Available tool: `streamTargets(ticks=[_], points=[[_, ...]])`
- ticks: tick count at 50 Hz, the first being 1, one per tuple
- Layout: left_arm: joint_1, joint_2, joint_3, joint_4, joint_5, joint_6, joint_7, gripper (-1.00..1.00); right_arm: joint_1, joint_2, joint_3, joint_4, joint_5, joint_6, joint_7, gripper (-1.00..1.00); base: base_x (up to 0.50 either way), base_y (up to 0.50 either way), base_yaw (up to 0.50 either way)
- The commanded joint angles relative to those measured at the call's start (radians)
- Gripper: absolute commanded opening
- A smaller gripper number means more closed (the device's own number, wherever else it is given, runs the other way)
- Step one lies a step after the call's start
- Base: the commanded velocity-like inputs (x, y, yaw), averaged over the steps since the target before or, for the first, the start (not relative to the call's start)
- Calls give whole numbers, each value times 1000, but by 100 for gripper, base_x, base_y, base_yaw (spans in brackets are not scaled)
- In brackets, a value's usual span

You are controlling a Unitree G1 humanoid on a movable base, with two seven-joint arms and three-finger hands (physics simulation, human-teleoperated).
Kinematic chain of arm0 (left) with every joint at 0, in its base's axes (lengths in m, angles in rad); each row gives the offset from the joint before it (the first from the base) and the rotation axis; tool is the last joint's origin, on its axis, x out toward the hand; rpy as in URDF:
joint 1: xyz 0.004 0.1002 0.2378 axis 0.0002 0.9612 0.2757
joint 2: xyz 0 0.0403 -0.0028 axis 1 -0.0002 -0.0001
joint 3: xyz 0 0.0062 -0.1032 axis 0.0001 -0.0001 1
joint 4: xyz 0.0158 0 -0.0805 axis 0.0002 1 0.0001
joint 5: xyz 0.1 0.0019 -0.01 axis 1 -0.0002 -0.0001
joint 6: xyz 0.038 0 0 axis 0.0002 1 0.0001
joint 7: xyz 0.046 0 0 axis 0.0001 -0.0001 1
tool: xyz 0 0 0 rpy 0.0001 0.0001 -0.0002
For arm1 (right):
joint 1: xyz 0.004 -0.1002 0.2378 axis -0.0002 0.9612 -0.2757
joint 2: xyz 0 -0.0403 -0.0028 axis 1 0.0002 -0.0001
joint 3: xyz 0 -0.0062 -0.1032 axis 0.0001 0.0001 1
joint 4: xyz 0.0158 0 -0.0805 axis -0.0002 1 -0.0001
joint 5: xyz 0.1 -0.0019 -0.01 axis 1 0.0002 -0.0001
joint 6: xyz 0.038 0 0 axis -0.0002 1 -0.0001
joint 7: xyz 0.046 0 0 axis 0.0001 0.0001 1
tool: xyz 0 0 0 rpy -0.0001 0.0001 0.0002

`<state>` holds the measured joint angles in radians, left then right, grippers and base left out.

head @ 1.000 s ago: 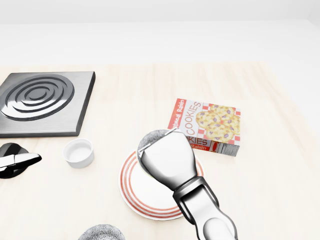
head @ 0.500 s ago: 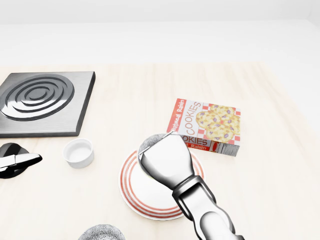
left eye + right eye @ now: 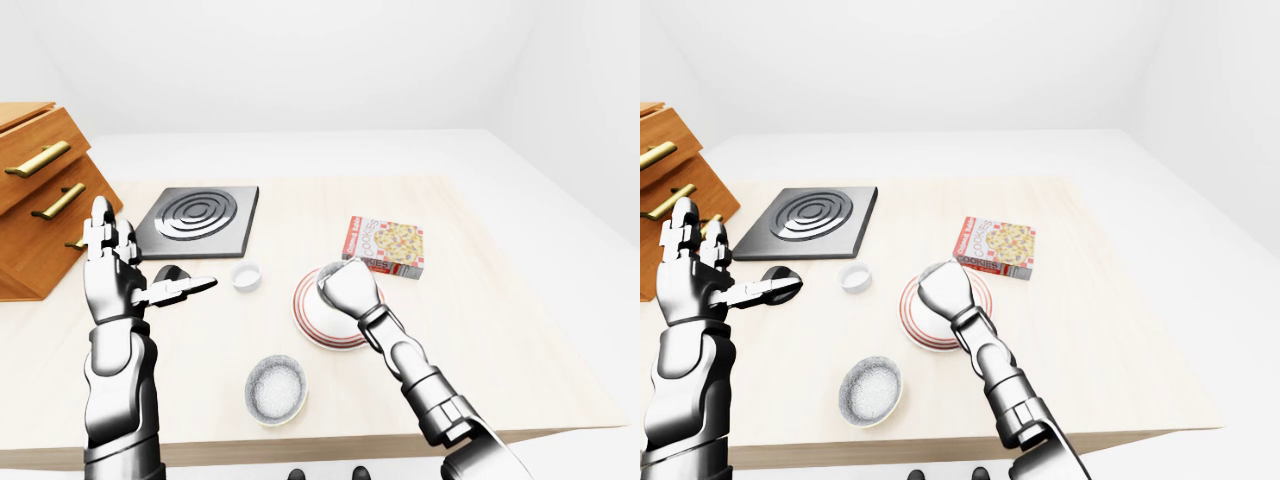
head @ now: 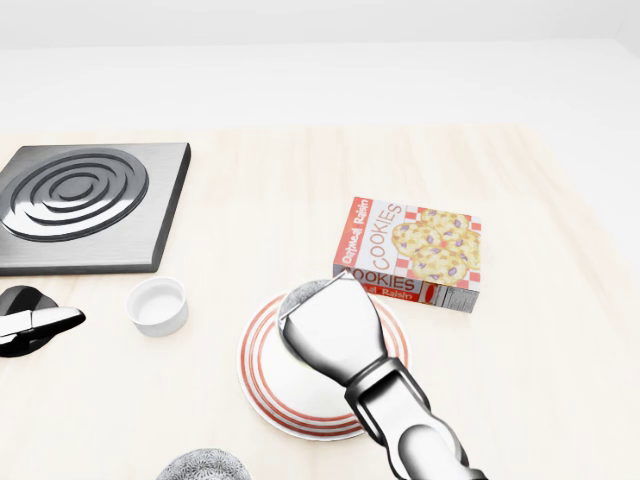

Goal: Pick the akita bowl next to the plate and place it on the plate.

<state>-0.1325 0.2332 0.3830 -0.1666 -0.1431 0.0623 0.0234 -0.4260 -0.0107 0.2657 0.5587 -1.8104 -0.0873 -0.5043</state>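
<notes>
Pale wooden surface (image 4: 540, 380), white walls beyond. Your right robot hand (image 4: 332, 335) hangs over the red-ringed plate (image 4: 268, 385), curled down around the akita bowl (image 4: 303, 292). Only a speckled grey slice of that bowl shows, at the hand's 11 o'clock edge, above the plate's 12 o'clock rim. The back of the hand hides most of the fingers, and you cannot tell whether the bowl touches the plate.

In the head view, taken from the plate:
- cookie box (image 4: 420, 250) lies flat at 2 o'clock, just beside the rim;
- small white cup (image 4: 157, 305) stands at 9 o'clock, apart;
- burner plate (image 4: 80, 200) sits at 10 o'clock, well apart;
- second speckled bowl (image 3: 276, 388) rests at 7 o'clock.

Your left robot hand (image 3: 112, 275) is raised with fingers spread wide, empty, near the wooden drawer unit (image 3: 35, 200).
</notes>
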Motion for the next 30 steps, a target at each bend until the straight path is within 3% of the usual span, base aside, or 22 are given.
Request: streamTargets(ticks=[1,9,10,13,30], points=[[1,-1,0,0,1,-1,-1,100,9,1,2,-5,10,0,-2,-100,0,0,0],[1,-3,-2,-1,3,-2,-1,100,5,2,-1,7,16,0,-5,-100,0,0,0],[3,-4,-3,-14,3,10,2,100,1,2,-1,17,16,0,-10,-100,0,0,0],[1,-3,-1,2,4,-3,-2,100,-7,3,-2,41,16,0,-19,-100,0,0,0],[3,-4,-2,-3,1,0,-1,100,-33,9,4,138,26,0,-19,-100,0,0,0]])
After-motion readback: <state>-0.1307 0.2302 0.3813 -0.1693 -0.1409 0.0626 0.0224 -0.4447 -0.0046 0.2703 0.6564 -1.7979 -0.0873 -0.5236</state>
